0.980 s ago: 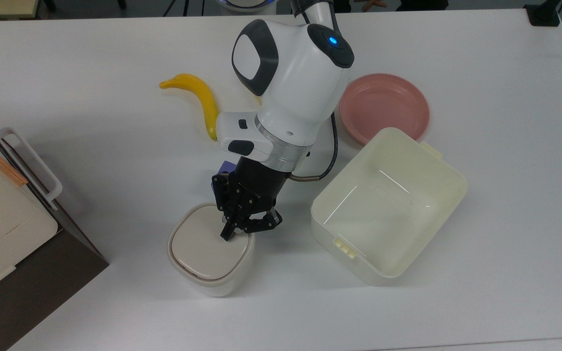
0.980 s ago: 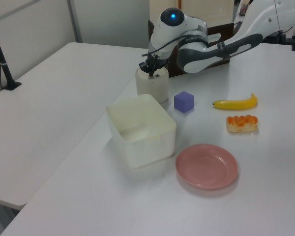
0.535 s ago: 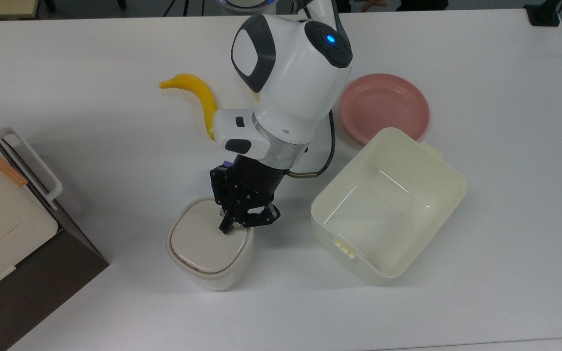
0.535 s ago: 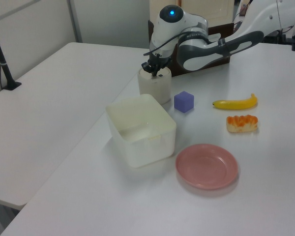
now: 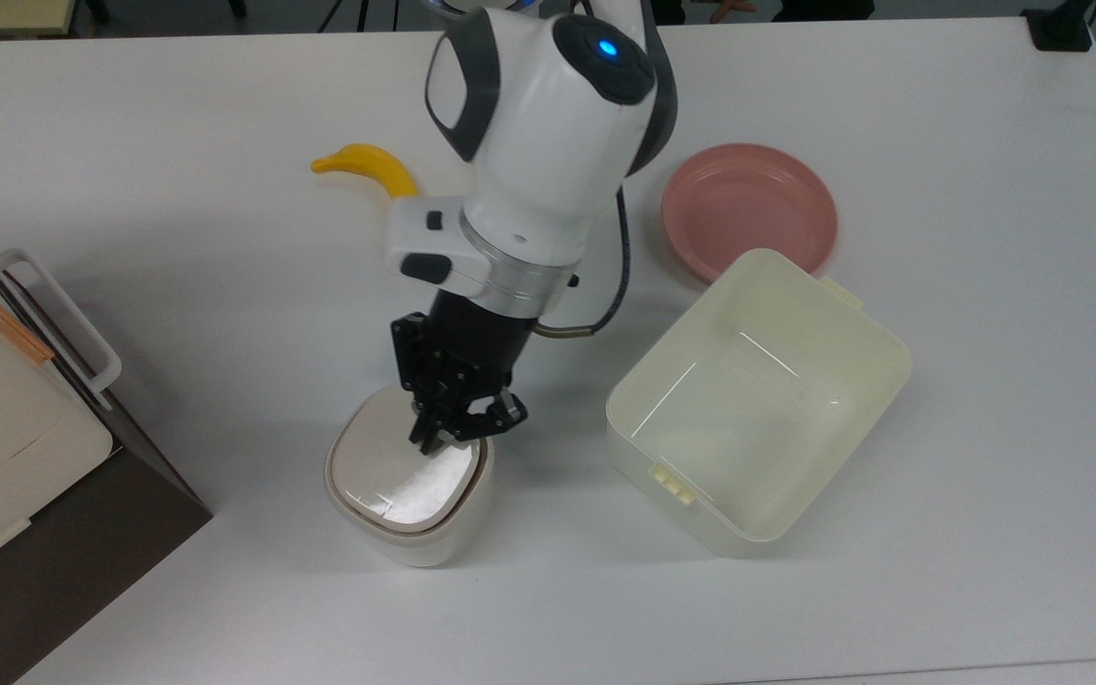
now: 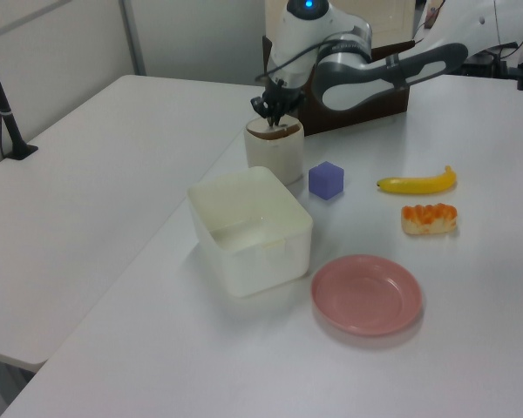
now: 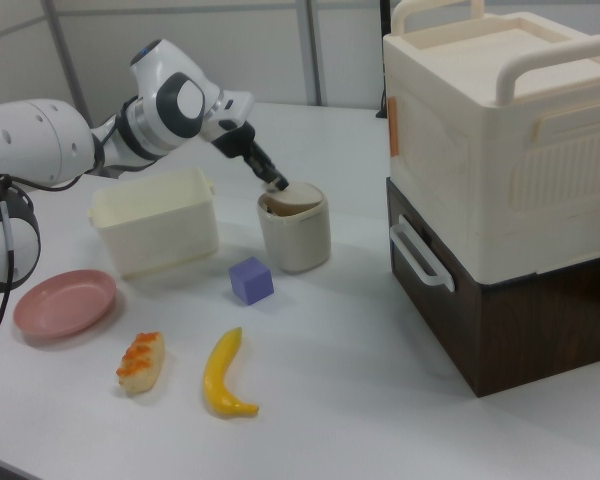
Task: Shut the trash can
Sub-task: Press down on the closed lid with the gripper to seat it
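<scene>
The trash can (image 5: 405, 533) is a small cream-white bin near the front of the table; it also appears in the left view (image 6: 275, 157) and the right view (image 7: 296, 240). Its beige lid (image 5: 396, 476) lies on top but tilted, with a dark tan gap showing along one side in the left and right views. My gripper (image 5: 426, 440) points down with its black tip touching the lid's edge nearest the arm, as the left view (image 6: 275, 109) and right view (image 7: 275, 185) also show. The fingers are nearly together with the lid's edge between them.
A pale-yellow open tub (image 5: 757, 400) stands just to the can's right in the top view, with a pink plate (image 5: 748, 209) behind it. A banana (image 5: 367, 162), a purple cube (image 6: 326, 179) and an orange food piece (image 6: 429, 218) lie nearby. A cream-and-brown cabinet stack (image 7: 510, 180) borders the can.
The arm shifted toward the top view's left and the gripper rose a little. The lid, flat before, now sits tilted with a gap showing.
</scene>
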`<act>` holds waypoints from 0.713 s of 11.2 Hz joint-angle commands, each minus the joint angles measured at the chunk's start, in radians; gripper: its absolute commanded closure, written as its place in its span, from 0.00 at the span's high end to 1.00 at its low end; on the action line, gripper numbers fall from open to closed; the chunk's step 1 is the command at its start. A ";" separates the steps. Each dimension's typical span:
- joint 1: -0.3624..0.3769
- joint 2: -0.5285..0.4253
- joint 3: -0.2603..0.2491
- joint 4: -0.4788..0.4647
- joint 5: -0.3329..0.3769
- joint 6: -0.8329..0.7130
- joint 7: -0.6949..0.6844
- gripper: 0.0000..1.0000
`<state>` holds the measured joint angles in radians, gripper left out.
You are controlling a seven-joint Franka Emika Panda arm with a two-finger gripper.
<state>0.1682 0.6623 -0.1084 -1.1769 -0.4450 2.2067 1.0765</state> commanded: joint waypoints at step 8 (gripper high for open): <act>0.056 -0.049 -0.068 -0.076 0.004 0.036 -0.018 0.11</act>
<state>0.1861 0.6342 -0.1716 -1.1887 -0.3885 2.2365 1.0749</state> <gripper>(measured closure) 0.885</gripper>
